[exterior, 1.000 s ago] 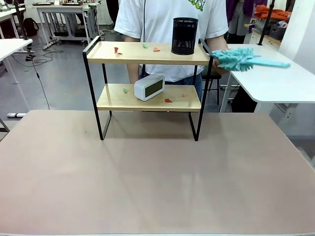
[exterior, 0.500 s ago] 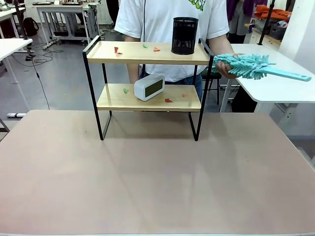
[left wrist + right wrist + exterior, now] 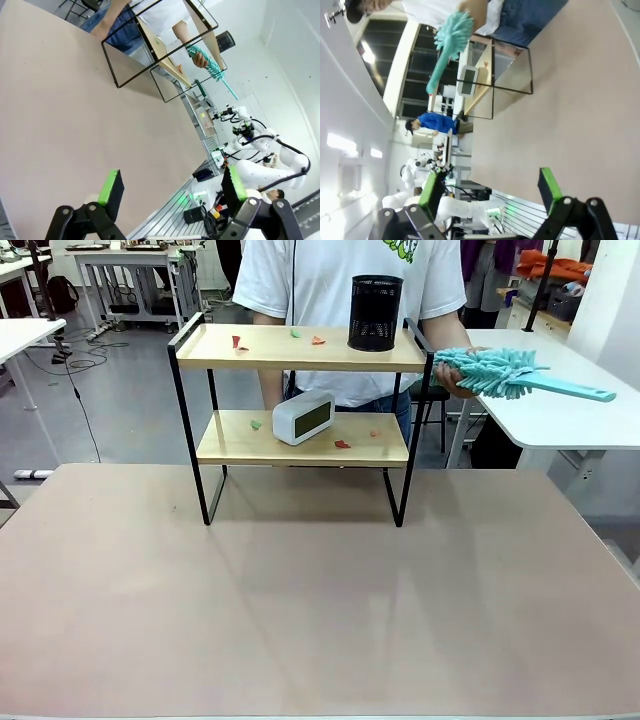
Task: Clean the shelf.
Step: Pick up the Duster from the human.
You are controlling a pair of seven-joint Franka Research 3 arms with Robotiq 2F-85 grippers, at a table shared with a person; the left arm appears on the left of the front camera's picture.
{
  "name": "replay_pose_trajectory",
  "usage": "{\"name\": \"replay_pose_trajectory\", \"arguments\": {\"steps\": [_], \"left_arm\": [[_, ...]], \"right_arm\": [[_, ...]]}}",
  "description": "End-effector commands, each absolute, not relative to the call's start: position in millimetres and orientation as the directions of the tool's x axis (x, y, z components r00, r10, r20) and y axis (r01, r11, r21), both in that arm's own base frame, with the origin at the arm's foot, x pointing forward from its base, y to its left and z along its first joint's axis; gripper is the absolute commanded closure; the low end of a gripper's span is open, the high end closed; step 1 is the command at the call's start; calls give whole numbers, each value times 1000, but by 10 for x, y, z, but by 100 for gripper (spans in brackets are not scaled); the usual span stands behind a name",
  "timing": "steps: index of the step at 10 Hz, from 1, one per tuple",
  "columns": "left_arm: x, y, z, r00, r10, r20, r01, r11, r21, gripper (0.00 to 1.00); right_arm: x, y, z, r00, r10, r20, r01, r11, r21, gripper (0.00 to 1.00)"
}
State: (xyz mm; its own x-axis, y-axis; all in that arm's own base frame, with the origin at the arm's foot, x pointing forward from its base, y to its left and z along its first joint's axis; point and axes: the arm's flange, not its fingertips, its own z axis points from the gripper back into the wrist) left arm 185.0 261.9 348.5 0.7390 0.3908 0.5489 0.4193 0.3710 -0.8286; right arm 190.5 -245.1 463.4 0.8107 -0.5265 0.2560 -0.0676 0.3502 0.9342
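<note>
both left gripper (image 3: 172, 185) and right gripper (image 3: 489, 186), black and green, gape empty; person's hand (image 3: 452, 380) clamps fluffy teal duster (image 3: 497, 370) beside two-tier wooden shelf (image 3: 270, 347).

- The person in a white T-shirt (image 3: 330, 280) is cut off by the top edge of the picture.
- The person's hand (image 3: 452, 383) is partly hidden behind the fluffy teal duster (image 3: 500, 372).
- The little red, green and orange scraps (image 3: 238, 341) on the two-board wooden shelf with a black metal frame (image 3: 300, 348) are too small to tell what they are.

You get bright, even overhead light in the front view, a pale sheen on the table (image 3: 380, 610) and a soft shadow under the shelf (image 3: 265, 358), while both wrist views bend at their edges
</note>
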Motion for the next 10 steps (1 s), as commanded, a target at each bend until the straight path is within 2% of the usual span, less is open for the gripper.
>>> {"name": "replay_pose_trajectory", "arguments": {"steps": [1, 2, 3, 7, 8, 9, 10], "left_arm": [[1849, 2617, 3473, 712, 401, 577, 452, 367, -813, 0], [1849, 2617, 3473, 712, 401, 577, 452, 367, -813, 0], [1849, 2617, 3473, 712, 401, 577, 452, 367, -813, 0], [1849, 2617, 3473, 712, 401, 577, 452, 367, -813, 0], [1849, 2617, 3473, 712, 401, 577, 452, 367, -813, 0], [1849, 2617, 3473, 712, 401, 577, 452, 367, -813, 0], [1849, 2617, 3473, 712, 401, 577, 452, 367, -813, 0]], "right_arm": [[2217, -2048, 4873, 798, -531, 284, -87, 365, 927, 0], [2322, -1888, 4912, 795, -538, 279, -114, 320, 941, 0], [2056, -2236, 4855, 818, -503, 279, -86, 372, 924, 0], [2108, -2135, 4878, 814, -511, 275, -85, 364, 927, 0], [2470, -1973, 4993, 888, -378, 263, -88, 420, 903, 0], [2779, -1830, 5182, 901, -336, 274, -70, 511, 857, 0], [3111, -1801, 5369, 919, -286, 272, -85, 529, 844, 0]]}}
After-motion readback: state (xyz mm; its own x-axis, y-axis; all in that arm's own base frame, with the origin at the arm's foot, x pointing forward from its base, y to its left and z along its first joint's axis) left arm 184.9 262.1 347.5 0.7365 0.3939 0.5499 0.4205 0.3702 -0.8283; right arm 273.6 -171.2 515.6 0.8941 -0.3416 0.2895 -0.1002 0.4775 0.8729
